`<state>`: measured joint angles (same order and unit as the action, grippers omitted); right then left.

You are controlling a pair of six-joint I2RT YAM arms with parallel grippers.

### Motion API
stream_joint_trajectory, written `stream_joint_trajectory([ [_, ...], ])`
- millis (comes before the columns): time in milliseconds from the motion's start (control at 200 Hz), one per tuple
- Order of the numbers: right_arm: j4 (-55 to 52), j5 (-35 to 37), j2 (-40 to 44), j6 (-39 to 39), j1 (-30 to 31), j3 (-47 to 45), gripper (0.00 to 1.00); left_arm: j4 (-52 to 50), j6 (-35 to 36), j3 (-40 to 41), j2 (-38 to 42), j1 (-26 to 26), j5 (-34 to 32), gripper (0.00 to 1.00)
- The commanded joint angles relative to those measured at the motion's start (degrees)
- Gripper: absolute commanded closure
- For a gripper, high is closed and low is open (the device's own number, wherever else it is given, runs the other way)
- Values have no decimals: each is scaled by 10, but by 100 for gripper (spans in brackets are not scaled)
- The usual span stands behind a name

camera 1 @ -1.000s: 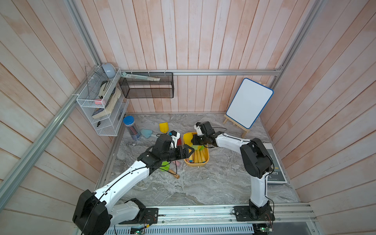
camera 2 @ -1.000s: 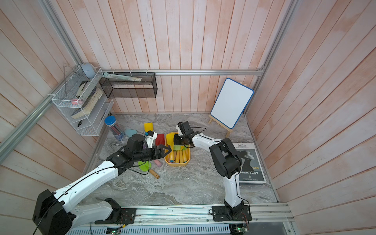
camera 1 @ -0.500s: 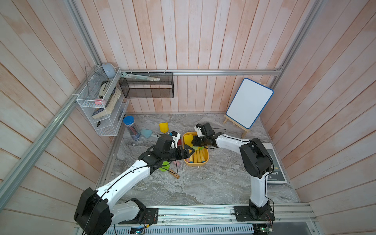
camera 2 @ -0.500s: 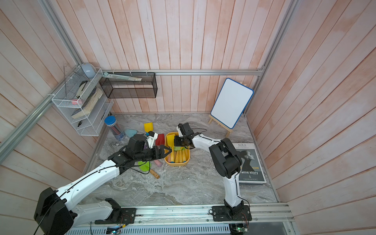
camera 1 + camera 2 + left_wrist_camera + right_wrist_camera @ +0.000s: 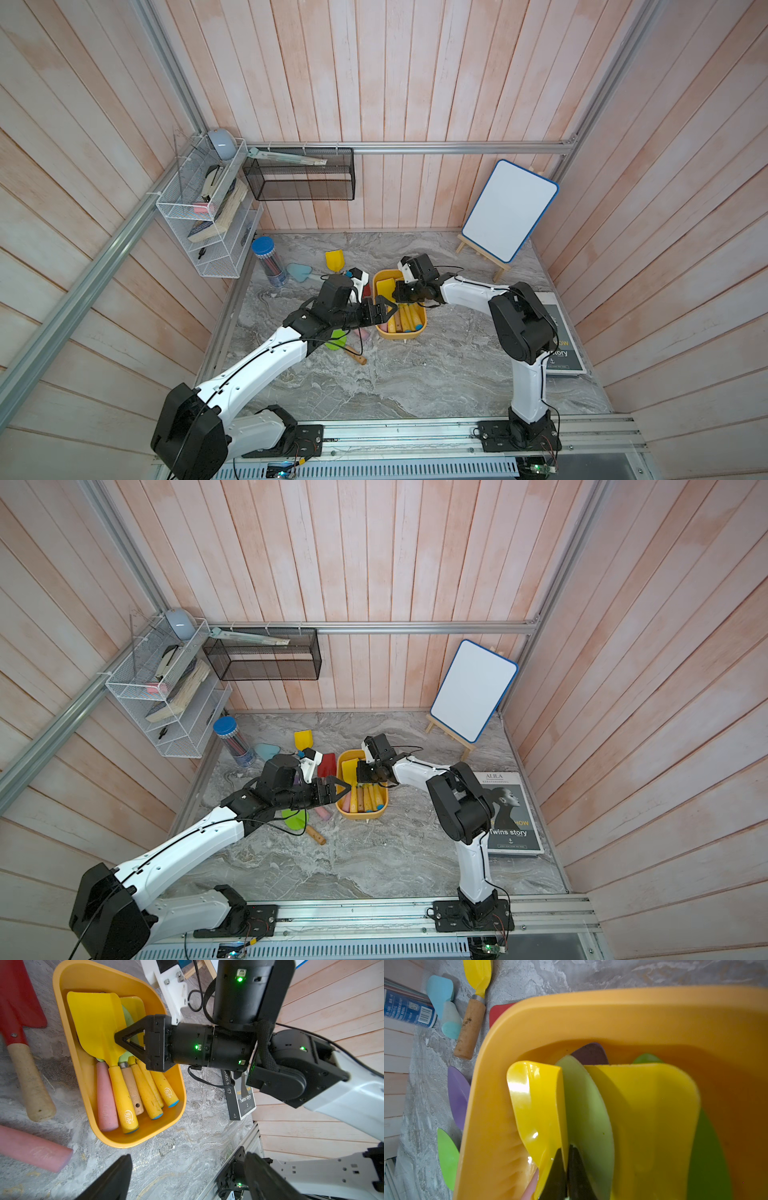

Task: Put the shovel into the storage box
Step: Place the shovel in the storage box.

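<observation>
Left wrist: shovel-filled storage box [image 5: 87, 1088]; right gripper [image 5: 116, 1038] pinches yellow shovel [image 5: 95, 1022]; left gripper [image 5: 188, 1159] spread.

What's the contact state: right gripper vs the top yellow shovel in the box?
Touching. The right wrist view shows the right gripper shut on the top yellow shovel, pinching its raised blade edge.

In both top views the left arm [image 5: 266, 361] runs from its base at seven o'clock up toward one o'clock. Its wrist is level, and the left gripper [image 5: 384, 311] points to three o'clock with jaws spread wide. The right arm [image 5: 473, 291] rises from its base at five o'clock to a high elbow, the forearm reaching toward nine o'clock. The right gripper [image 5: 118, 1038] tips downward, jaws pressed together, near the left gripper, at its one o'clock
</observation>
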<state>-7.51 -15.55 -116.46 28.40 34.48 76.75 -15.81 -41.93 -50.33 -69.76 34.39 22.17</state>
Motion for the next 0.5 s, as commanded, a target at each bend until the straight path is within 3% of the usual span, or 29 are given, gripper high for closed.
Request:
stream_joint_trajectory([
  [0, -31, 18, -6, -5, 4, -10, 89, -7, -6, 3, -6, -3, -5, 10],
  [255, -42, 24, 8, -8, 3, -6, 67, -34, -13, 1, -12, -3, -23, 10],
  [495, -73, 44, 34, -14, 4, 11, 62, -57, -25, -2, -5, -3, -41, 10],
])
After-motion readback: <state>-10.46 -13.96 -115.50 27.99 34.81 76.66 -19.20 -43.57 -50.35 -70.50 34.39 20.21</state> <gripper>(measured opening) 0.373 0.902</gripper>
